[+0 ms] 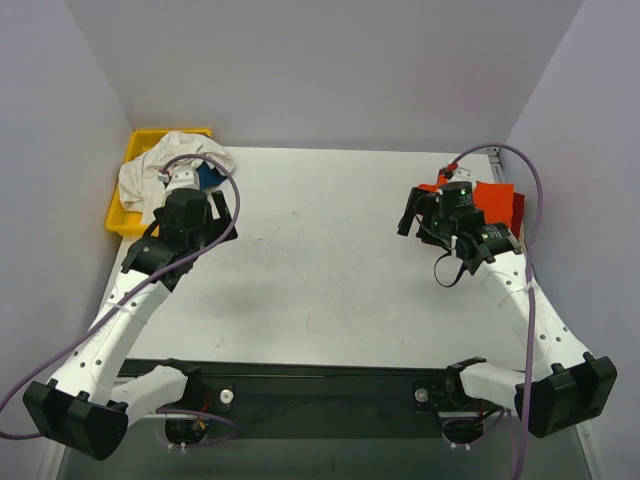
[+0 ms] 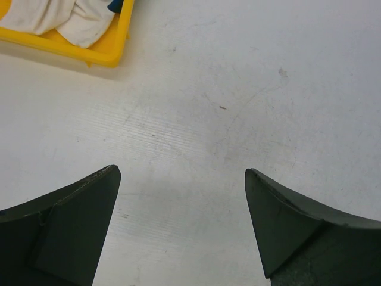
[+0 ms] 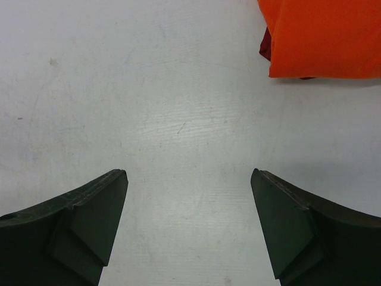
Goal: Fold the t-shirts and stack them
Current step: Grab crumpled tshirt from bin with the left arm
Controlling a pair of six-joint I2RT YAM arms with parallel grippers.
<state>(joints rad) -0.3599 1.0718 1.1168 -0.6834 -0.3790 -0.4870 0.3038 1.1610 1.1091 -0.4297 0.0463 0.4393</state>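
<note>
A large off-white t-shirt lies crumpled in the yellow bin at the back left, with a dark blue t-shirt peeking out beside it. An orange-red t-shirt lies folded at the back right on top of a dark red one. My left gripper is open and empty over bare table just right of the bin. My right gripper is open and empty over bare table just left of the folded stack. The left wrist view shows the bin corner and the off-white shirt. The right wrist view shows the orange-red shirt and a dark red edge.
The white table is walled in by grey panels at the back and both sides. Purple cables loop over both arms. The arm bases stand on a black rail along the near edge.
</note>
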